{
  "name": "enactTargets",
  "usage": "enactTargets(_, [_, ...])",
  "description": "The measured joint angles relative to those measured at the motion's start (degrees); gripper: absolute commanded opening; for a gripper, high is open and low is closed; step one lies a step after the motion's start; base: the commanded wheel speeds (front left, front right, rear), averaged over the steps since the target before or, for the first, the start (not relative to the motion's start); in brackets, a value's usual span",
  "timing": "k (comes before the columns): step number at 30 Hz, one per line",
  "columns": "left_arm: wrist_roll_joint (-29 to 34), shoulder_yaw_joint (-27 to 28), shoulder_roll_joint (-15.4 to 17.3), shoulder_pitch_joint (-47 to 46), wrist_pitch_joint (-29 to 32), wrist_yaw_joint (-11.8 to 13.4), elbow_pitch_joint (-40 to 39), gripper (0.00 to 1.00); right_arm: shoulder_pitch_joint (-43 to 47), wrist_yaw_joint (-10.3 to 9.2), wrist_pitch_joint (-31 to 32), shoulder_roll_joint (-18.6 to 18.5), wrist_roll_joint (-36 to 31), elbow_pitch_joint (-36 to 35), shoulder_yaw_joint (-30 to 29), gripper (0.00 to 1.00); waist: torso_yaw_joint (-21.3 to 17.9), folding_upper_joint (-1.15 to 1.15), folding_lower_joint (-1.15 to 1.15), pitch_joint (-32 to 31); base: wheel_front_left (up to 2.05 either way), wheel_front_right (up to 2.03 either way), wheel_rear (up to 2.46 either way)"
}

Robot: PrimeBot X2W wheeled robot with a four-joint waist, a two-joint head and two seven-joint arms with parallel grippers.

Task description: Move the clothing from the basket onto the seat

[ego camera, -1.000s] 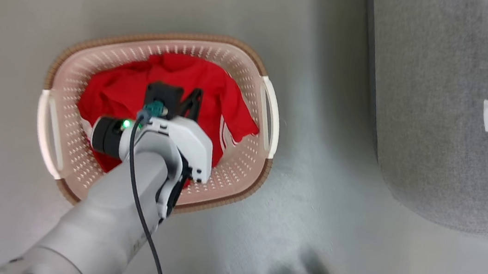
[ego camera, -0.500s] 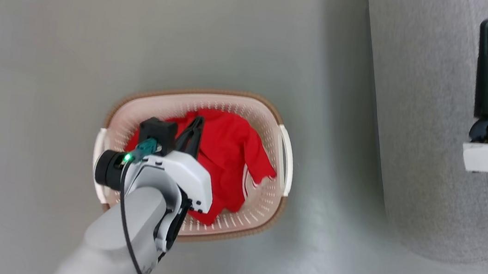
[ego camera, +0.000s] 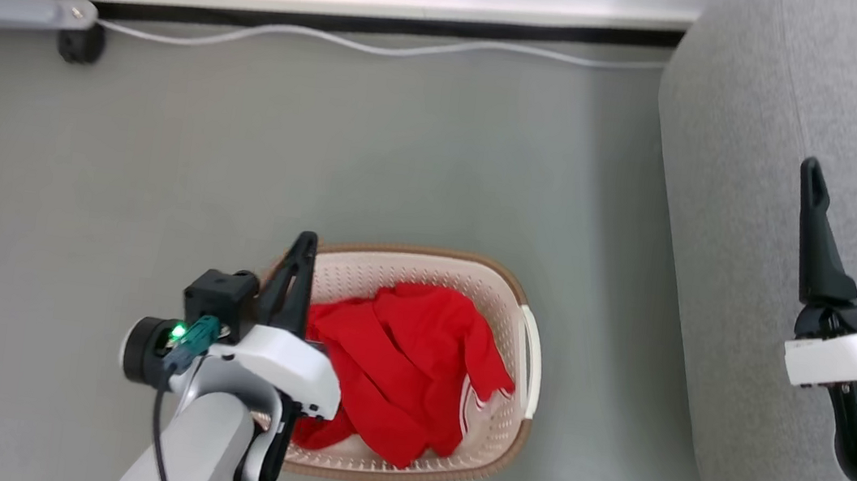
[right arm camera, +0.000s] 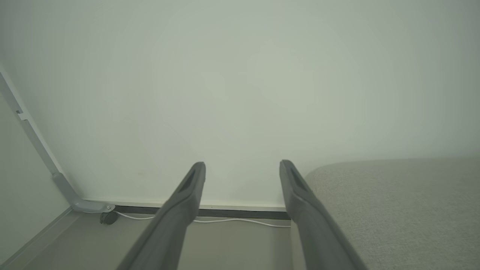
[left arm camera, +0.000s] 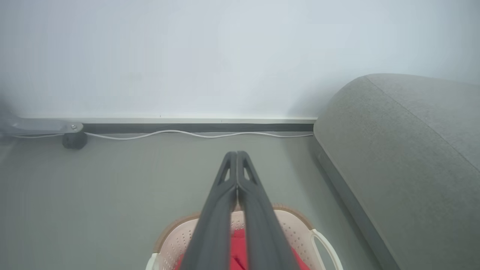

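Observation:
The red clothing (ego camera: 396, 367) lies crumpled in the cream basket (ego camera: 435, 253) on the floor, a white stripe showing at its right edge. My left gripper (ego camera: 305, 242) is shut with nothing between its fingers; it hangs over the basket's left rim, pointing away from the fabric. In the left wrist view the left gripper (left arm camera: 237, 153) rises above the basket (left arm camera: 292, 225), with a strip of the clothing (left arm camera: 238, 253) below it. My right gripper (ego camera: 848, 165) stands open and empty over the grey seat (ego camera: 732, 229). In the right wrist view the right gripper (right arm camera: 242, 165) is beside the seat (right arm camera: 393, 206).
A white wall with a dark baseboard runs along the back. A white cable (ego camera: 371, 44) lies along it on the grey floor. A grey frame leg on a black caster (ego camera: 80, 44) stands at the back left. The seat (left arm camera: 405, 150) is just right of the basket.
The head camera has pulled up and back, bringing the wall into view. My left gripper has lifted out of the clothing, shut and empty. The clothing stays in the basket.

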Motion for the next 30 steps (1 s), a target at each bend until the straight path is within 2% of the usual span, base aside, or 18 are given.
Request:
enactTargets(3, [2.2,2.9,0.0,2.6,0.0,0.0,-3.8,0.0,1.4,-0.01,0.0,0.3,-0.1,0.1,-0.6,1.0,1.0,0.0,0.0,-1.8,0.0,0.0,0.0])
enactTargets(4, [3.0,3.6,0.0,3.5,0.0,0.0,-5.0,0.1,1.8,0.0,0.0,0.4,-0.3,0.2,-0.8,1.0,1.3,0.0,0.0,-2.4,0.0,0.0,0.0])
enactTargets(5, [3.6,4.3,0.0,4.4,0.0,0.0,-6.1,0.61,2.2,-0.01,0.0,0.4,-0.5,0.2,-1.0,1.0,1.5,0.0,0.0,-3.0,0.0,0.0,0.0])
enactTargets(6, [4.3,4.9,0.0,5.2,0.0,0.0,-7.1,1.0,2.7,-0.01,0.0,0.5,-0.6,0.3,-1.3,1.0,1.8,0.0,0.0,-3.5,0.0,0.0,0.0])
enactTargets(19, [9.5,11.4,0.1,14.1,0.0,-2.0,-13.6,1.0,7.9,-0.01,0.0,2.6,-2.4,1.8,-3.1,1.0,3.3,0.0,0.0,-10.6,0.0,0.0,0.0])
enactTargets(30, [11.9,16.6,0.1,19.8,0.0,-2.6,-18.3,1.0,12.3,0.0,0.0,4.2,-3.6,1.5,-4.3,1.0,2.8,0.0,0.0,-14.2,0.0,0.0,0.0])
